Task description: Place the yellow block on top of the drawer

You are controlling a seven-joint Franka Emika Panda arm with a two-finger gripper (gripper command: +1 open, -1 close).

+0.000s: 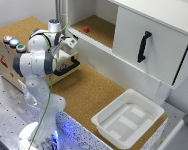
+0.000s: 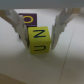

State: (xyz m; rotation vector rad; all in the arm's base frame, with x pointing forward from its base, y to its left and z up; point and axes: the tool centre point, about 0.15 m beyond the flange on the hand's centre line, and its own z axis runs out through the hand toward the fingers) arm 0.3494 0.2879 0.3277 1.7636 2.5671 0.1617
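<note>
Yellow block (image 2: 39,40): small cube, dark letter markings on faces, clamped between pincer (image 2: 40,31) fingers.

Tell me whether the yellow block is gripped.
Gripped: in the wrist view the yellow block sits pinched between both jaws of the gripper, lifted off the surface.

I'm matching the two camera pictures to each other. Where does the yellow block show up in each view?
Exterior view: barely visible at the gripper fingers; the arm and gripper hide most of it.
Wrist view: the yellow block sits mid-picture between the gripper fingers.
Shared landmark: the gripper itself.
</note>
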